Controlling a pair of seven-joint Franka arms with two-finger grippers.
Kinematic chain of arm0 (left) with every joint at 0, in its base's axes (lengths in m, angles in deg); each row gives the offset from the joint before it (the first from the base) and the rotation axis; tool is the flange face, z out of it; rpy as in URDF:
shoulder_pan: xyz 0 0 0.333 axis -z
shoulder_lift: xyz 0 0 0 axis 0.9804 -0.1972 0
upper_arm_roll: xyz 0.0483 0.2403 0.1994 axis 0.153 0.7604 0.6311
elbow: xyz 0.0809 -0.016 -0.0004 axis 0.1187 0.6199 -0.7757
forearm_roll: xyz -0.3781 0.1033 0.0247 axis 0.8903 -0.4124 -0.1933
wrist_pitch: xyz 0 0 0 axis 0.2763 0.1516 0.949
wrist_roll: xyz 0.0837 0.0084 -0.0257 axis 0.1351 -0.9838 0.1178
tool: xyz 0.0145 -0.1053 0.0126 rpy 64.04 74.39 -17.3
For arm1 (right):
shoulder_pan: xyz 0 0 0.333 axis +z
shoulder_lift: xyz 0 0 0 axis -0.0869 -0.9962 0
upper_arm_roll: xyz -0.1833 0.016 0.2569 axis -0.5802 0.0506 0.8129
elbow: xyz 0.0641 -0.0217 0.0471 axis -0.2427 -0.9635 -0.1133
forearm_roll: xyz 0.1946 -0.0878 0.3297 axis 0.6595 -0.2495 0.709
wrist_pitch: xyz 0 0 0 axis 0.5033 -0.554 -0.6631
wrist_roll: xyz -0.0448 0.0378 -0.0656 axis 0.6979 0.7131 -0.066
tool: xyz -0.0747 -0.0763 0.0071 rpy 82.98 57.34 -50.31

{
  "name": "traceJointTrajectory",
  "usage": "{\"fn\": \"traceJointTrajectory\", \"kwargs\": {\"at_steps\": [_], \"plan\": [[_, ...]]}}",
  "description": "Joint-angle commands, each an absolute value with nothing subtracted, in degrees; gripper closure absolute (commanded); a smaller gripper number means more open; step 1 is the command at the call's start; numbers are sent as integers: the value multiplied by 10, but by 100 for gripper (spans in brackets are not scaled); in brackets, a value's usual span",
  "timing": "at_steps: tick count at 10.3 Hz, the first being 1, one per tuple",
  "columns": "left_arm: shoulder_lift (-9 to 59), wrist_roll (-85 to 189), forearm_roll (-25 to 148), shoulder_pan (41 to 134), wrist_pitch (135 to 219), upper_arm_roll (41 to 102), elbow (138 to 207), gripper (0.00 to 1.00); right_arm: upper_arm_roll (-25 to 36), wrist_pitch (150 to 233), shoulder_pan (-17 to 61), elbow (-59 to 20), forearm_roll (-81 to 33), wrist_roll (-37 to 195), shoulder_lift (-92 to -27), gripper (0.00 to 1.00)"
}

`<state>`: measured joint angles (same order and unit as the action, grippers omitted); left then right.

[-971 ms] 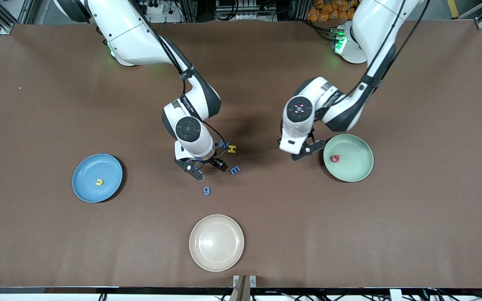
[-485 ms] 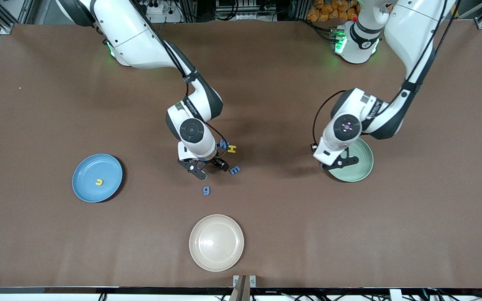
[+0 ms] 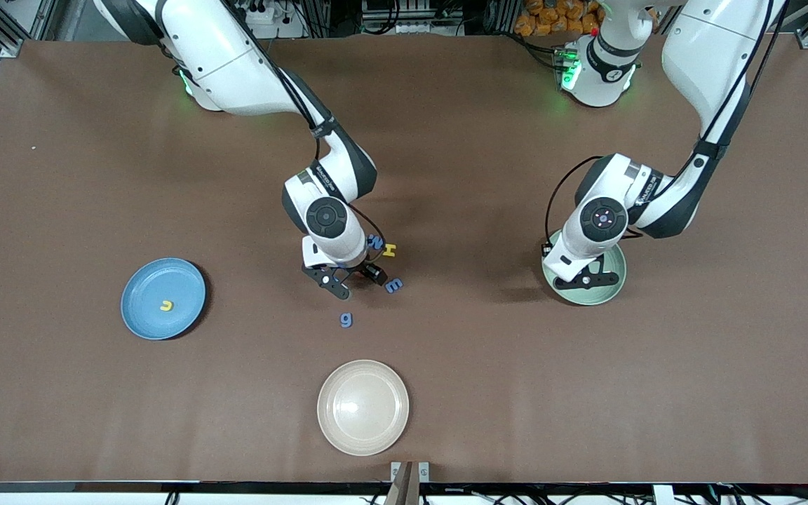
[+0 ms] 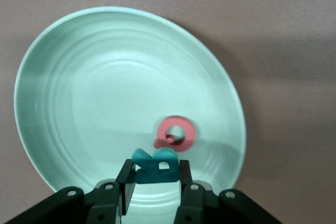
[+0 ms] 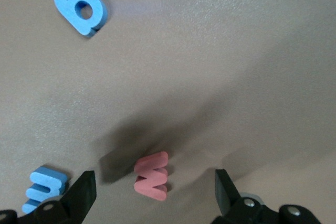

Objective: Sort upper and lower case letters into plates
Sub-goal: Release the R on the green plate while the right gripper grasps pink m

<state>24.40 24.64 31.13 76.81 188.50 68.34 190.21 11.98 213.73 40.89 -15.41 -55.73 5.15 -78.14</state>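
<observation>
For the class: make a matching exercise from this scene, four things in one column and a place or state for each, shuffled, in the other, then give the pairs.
Column 1
1. teal letter
2. red letter Q
3. yellow letter
4. red letter w

Column 2
A. lying in the blue plate
B. on the table between the open fingers of the right hand
C. lying in the mint green plate
D. held in the left hand, over the mint green plate

Pairs: 1-D, 2-C, 3-A, 4-B
</observation>
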Motion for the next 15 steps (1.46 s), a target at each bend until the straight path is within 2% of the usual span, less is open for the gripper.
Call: {"fn": "traceJointTrajectory", "kwargs": {"at_steps": [1, 2, 3, 5, 10, 12, 15], "plan": [[249, 326, 289, 722, 1901, 673, 1916, 56, 116, 2142, 415, -156, -557, 51, -781, 0], [246, 347, 289, 715, 1904, 673, 1913, 17, 116, 2142, 415, -157, -557, 51, -781, 39], [245, 348, 289, 715, 1904, 673, 1912, 0, 116, 2152, 415, -162, -557, 50, -781, 99], [246, 345, 296, 720, 1904, 672, 1911, 0, 116, 2199, 418, -190, -557, 51, -780, 100], [243, 206, 358, 752, 1904, 622, 1906, 0, 116, 2193, 409, -190, -556, 67, -765, 100], [227, 115, 358, 808, 1904, 622, 1886, 0, 114, 2173, 386, -186, -556, 89, -745, 100], [199, -43, 359, 887, 1904, 622, 1841, 0, 114, 2089, 331, -158, -554, 176, -699, 100]]}}
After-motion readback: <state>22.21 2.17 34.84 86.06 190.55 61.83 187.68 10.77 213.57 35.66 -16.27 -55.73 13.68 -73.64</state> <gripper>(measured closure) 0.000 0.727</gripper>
